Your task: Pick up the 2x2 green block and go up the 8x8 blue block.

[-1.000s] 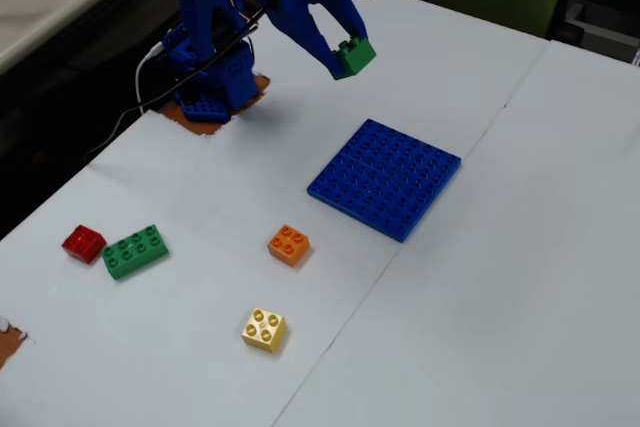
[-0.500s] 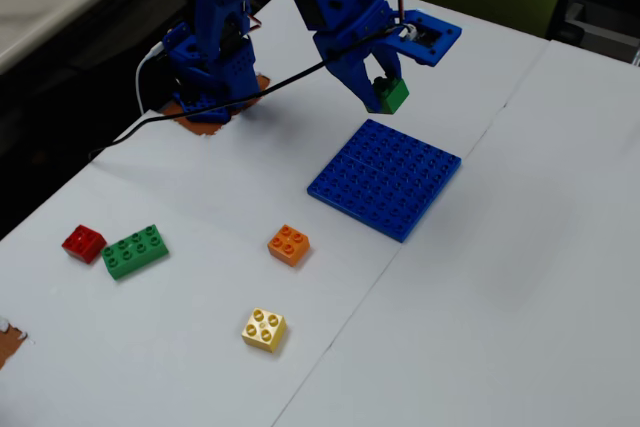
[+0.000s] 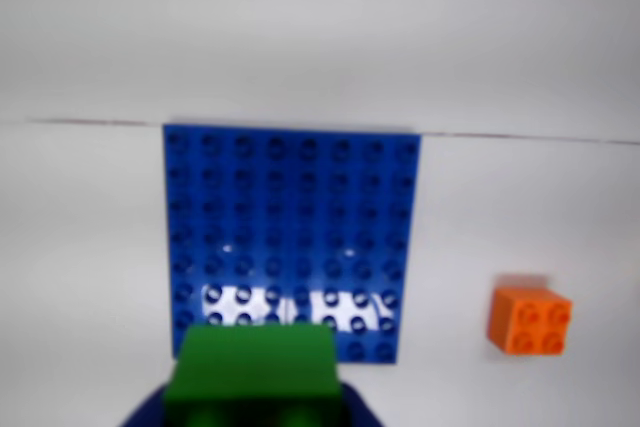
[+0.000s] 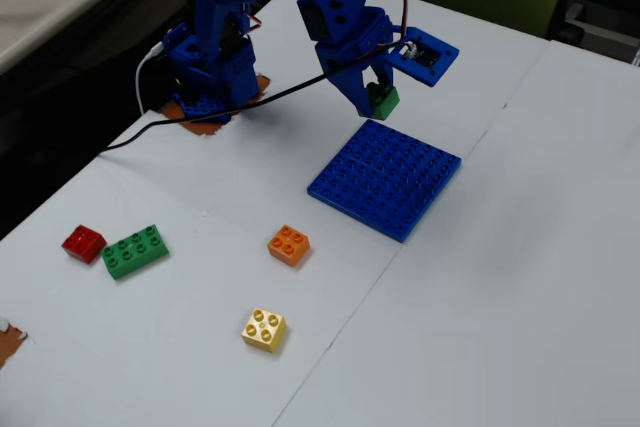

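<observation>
Hand (image 4: pixel 375 99) gripping 2x2 green block (image 4: pixel 382 101), above 8x8 blue block (image 4: pixel 385 178) edge

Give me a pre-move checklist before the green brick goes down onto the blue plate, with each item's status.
1. Grip: gripper shut on the green brick: ok.
2. Brick over the blue plate: it hangs at the plate's near edge in the wrist view, not the middle: not ok.
3. Plate top free of other bricks: ok.
4. Orange brick clear of the plate: ok.
5. Brick square to the stud rows: roughly parallel in the wrist view: ok.
6. Height above the studs: cannot tell.
</observation>
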Controlling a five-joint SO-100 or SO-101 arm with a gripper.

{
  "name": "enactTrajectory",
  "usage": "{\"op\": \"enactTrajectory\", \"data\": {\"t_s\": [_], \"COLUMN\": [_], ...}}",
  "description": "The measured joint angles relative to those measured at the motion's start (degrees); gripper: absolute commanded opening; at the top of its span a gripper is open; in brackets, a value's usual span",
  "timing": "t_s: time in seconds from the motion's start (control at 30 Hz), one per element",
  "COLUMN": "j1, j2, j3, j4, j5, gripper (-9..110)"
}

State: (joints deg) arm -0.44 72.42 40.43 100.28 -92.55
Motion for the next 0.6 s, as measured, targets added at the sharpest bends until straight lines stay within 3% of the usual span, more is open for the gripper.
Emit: {"op": "enactTrajectory", "data": {"t_s": [0.6], "j1": [-0.09], "j2": [0.09], "j3": [-1.49], "j4": [0.00], "j5": [0.09], "gripper": [0]}}
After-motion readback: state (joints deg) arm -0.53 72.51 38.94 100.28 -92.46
